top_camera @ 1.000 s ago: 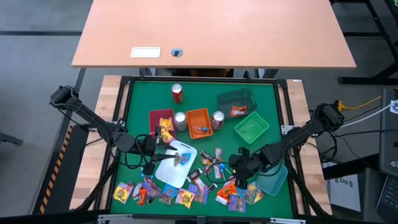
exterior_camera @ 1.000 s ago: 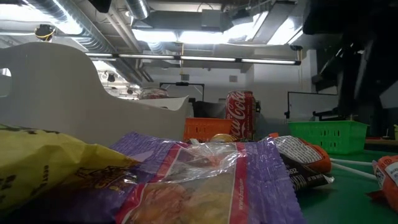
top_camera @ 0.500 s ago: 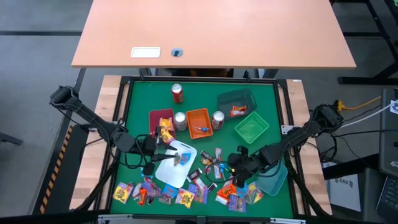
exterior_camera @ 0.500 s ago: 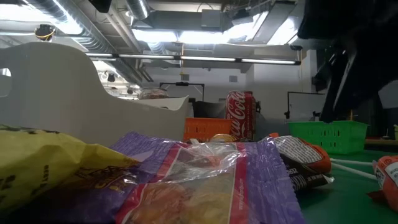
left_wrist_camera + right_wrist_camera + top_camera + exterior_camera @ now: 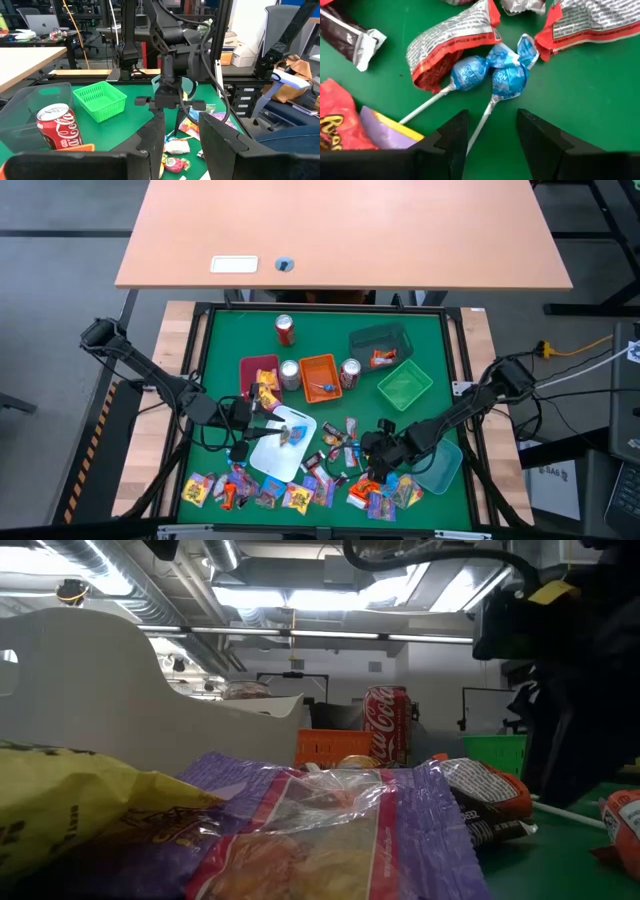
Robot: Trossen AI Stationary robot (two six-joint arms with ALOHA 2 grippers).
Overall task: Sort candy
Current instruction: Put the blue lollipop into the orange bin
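Right gripper (image 5: 490, 145) low, fingers parted over blue lollipops (image 5: 490, 75)

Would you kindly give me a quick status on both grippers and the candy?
Right gripper open, low over two blue lollipops, one stick between its fingers. Left gripper open, empty, over white tray. Red wrapper touches the lollipops.

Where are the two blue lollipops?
In the right wrist view, the two blue lollipops lie together on the green mat, just ahead of the open right end effector, beside an orange-red wrapper.
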